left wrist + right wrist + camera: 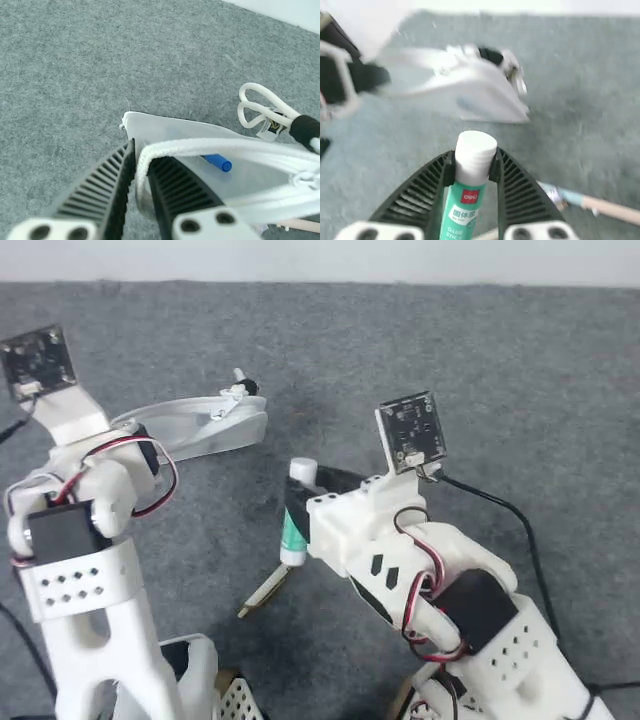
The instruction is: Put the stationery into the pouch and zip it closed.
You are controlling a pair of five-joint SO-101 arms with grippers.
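High view: the pouch [205, 430] lies at ten o'clock, mouth open. The glue [296, 525] is near centre, with a pencil [265, 592] on the carpet [500, 370] at its seven o'clock.

Left wrist view: the left gripper [139, 156] pinches the pouch's rim, and a blue pen [218, 162] is already inside.

Right wrist view: the right gripper [474, 161] clamps the glue (pouch at twelve, well apart).

Left to do, I judge: glue, pencil, zipping.

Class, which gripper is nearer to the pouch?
Left. The left gripper is shut on the rim of the pouch; the right gripper, holding a glue stick, is apart from it.
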